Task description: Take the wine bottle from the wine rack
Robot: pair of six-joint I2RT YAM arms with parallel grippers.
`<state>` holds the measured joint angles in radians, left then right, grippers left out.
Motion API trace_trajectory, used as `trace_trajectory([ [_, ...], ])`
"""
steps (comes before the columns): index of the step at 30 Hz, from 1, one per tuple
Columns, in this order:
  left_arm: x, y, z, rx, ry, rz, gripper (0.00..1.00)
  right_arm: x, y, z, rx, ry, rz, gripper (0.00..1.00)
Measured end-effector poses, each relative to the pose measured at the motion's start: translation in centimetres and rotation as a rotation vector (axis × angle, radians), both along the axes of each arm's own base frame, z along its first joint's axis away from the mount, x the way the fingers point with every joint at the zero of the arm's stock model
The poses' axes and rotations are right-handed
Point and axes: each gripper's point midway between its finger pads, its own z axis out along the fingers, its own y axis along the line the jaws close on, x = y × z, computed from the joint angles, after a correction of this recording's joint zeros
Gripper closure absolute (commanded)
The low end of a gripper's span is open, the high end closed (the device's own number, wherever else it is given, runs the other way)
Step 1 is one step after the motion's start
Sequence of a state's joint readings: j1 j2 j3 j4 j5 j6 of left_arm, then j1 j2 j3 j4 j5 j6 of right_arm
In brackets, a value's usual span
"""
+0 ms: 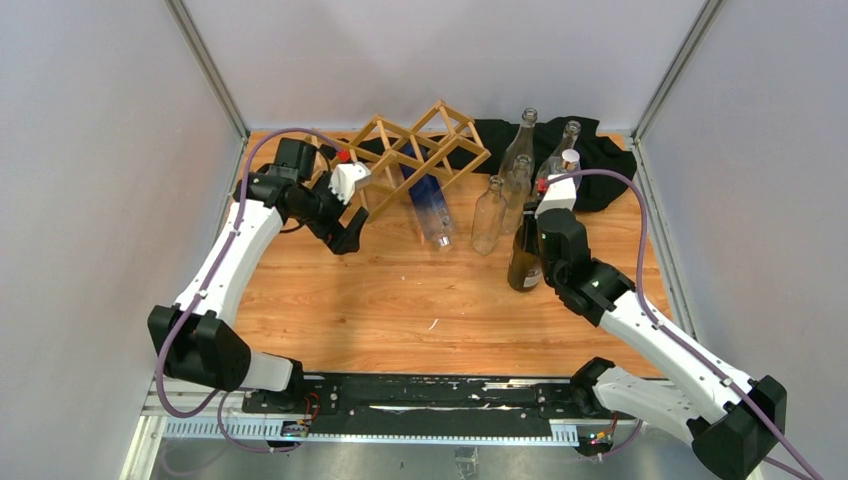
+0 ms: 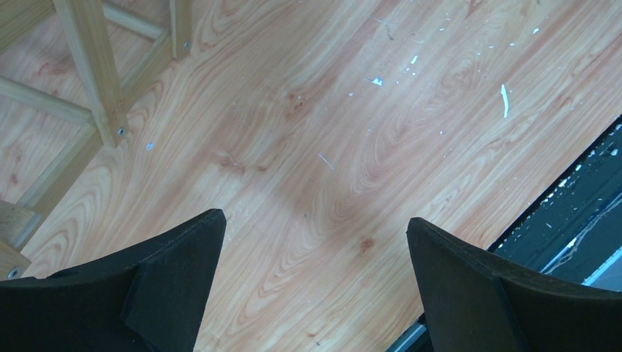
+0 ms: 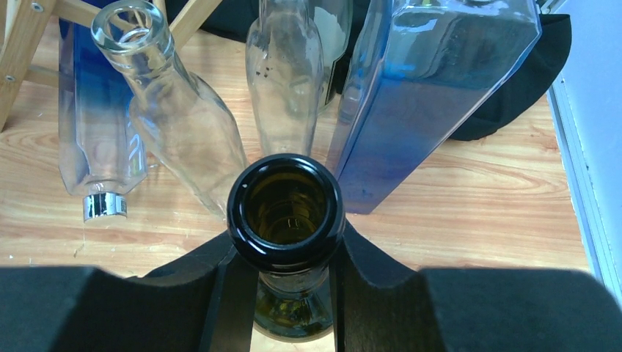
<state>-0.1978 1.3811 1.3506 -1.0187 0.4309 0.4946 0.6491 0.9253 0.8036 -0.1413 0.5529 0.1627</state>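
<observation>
The right gripper [image 3: 287,275] is closed tight on the neck of the wine bottle [image 3: 286,209], one black finger [image 3: 216,301] on each side, just under the round open top. The wine bottle is dark green and stands straight up. In the top view it is at about 3 o'clock from the middle of the table [image 1: 400,300], well apart from the wine rack [image 1: 415,150].

Near the wine bottle, at 12 o'clock from it, stand some clear bottles [image 1: 488,215]. A tall square bottle [image 3: 433,95] with a blue tint stands just beside them. A black cloth [image 1: 600,160] lies behind, at 1 o'clock.

The wine rack sits at 12 o'clock on the table. One blue bottle [image 1: 430,205] pokes out of a low hole in it and slants down toward the table, with its silver cap at the low end.

The left gripper [image 2: 315,227] is wide open and holds nothing. It hangs over bare wood at 10 o'clock on the table, just beside the left end of the wine rack. I cannot tell if it touches the slats.
</observation>
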Motion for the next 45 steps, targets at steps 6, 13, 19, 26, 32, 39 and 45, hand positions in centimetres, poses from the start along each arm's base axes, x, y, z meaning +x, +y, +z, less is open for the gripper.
trace_trajectory([
  [6, 1.8, 1.9, 0.7, 0.034, -0.052, 0.087, 0.0, 0.2, -0.1, -0.1, 0.019, -0.025, -0.008, 0.67],
  [13, 6.6, 3.1, 4.3, 0.073, -0.24, 0.157, 0.06, -0.2, -0.6, 0.9, 0.064, -0.066, -0.021, 0.31],
  [19, 11.1, 3.5, 6.3, 0.092, -0.332, 0.219, 0.15, -0.8, -1.0, 3.1, 0.122, -0.106, -0.032, 0.24],
  [26, 12.4, 5.0, 5.6, 0.103, -0.346, 0.339, 0.15, -2.0, -1.4, 6.0, 0.19, -0.144, -0.021, 0.24],
  [32, 13.1, 6.1, 6.0, 0.062, -0.353, 0.428, 0.15, -2.7, -1.1, 9.5, 0.255, -0.179, 0.015, 0.29],
  [39, 14.8, 6.1, 5.9, -0.029, -0.321, 0.514, 0.17, -2.9, 0.1, 11.4, 0.294, -0.179, 0.068, 0.33],
  [45, 16.5, 6.1, 5.0, -0.09, -0.272, 0.578, 0.29, -2.8, 2.5, 10.1, 0.281, -0.121, 0.133, 0.4],
])
